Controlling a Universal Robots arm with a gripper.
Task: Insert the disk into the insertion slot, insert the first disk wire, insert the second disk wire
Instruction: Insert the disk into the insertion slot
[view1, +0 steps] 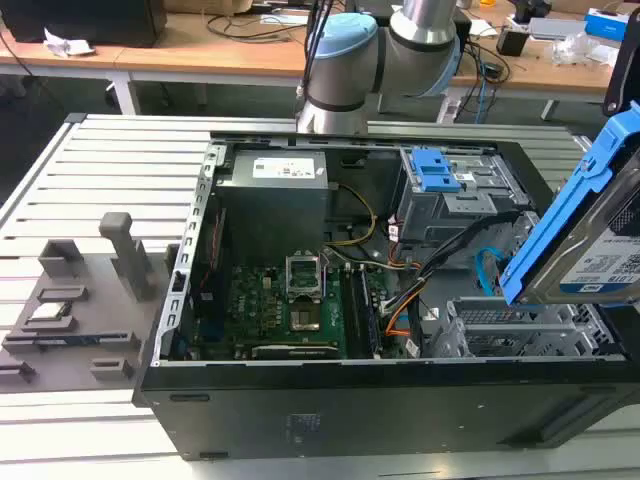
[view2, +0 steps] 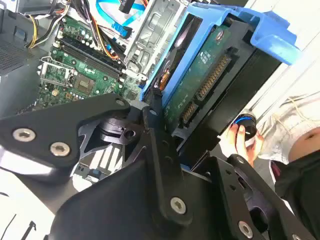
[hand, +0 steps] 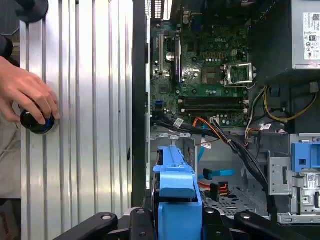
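The gripper (hand: 176, 222) is closed on the disk (view1: 588, 245), clamping the sides of its blue carrier. In the exterior view the disk hangs tilted at 3 o'clock of the open case (view1: 300, 405), above the insertion slot (view1: 520, 325) and not seated. The second disk wire (view1: 487, 270) loops at the slot's 10 o'clock. The first disk wire (view1: 398, 305) lies at 9 o'clock.

In the exterior view my arm (view1: 340, 60) stands at the far side, its blue-capped joints bent toward that view's right. In both wrist views my gripper (view2: 185, 142) (hand: 176, 222) is clamped, its black fingers (view2: 152, 117) pressing either side of the tilted disk (view2: 200, 75).
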